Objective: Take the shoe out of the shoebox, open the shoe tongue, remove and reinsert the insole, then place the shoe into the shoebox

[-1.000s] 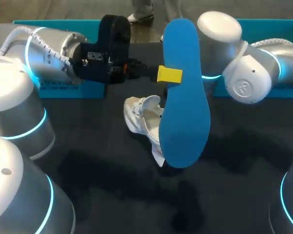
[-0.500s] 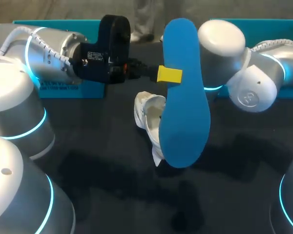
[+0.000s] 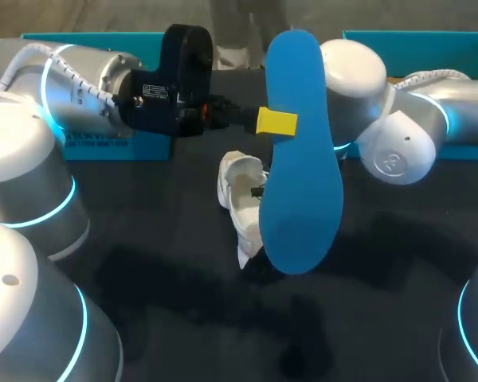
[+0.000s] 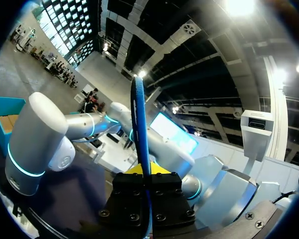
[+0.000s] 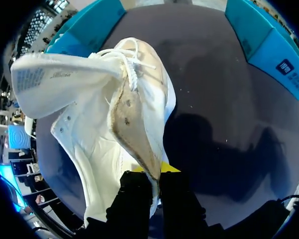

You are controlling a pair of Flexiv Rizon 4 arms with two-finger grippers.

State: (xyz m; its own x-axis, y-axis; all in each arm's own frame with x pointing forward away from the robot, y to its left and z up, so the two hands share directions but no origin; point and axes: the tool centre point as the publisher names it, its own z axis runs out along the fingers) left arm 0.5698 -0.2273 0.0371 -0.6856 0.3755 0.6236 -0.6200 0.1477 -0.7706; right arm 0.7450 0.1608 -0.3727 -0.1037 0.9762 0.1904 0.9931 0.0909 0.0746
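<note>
Left pincer (image 3: 276, 122) pinches raised insole (image 3: 299, 183); right pincer (image 5: 154, 174) pinches shoe (image 5: 104, 144) rim over table (image 3: 183, 294).

left arm (image 3: 80, 79): fat silver tubes, cyan glow rings, ribbed white cable (image 3: 28, 62) | right arm (image 3: 430, 111): same, round logo cap | left gripper (image 4: 142, 172): blk base w/ screws, yellow tips
</note>
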